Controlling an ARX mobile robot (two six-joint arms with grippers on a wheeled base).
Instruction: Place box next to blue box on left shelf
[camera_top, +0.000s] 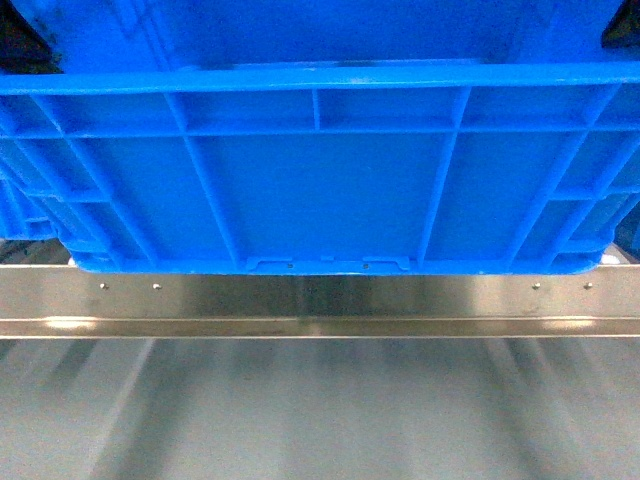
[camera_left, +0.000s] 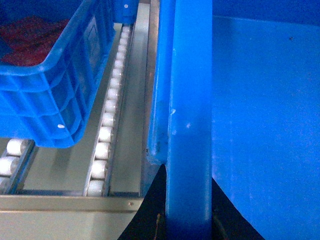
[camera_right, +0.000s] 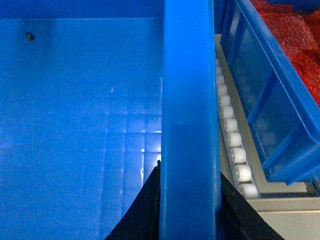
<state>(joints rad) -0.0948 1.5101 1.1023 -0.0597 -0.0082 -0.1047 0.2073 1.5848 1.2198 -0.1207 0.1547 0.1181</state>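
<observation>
Three blue crates stand on the shelf (camera_top: 320, 300). In the head view, the left crate (camera_top: 20, 205) shows only as a ribbed corner at the picture's edge, just beside the box (camera_top: 320, 170). The box fills the middle of that view, its ribbed front wall facing the camera and its bottom edge, with two small slots, resting above the shelf's steel front rail.

In the left wrist view, the left crate holds red contents and sits on a roller lane (camera_left: 107, 125); a second lane of white rollers lies between it and the box's left rim. The left gripper (camera_left: 187, 220) straddles that rim: one dark finger (camera_left: 150, 210) is outside the wall, the other inside, both against the plastic, so it clamps the rim.

In the right wrist view, the right gripper (camera_right: 187, 220) straddles the box's right rim in the same manner, with one dark finger (camera_right: 137, 210) inside the box and the other outside, closed on the rim. A roller lane (camera_right: 232, 145) runs just beside that rim. Beyond it stands the right crate (camera_right: 272, 100), loaded with red contents.
</observation>
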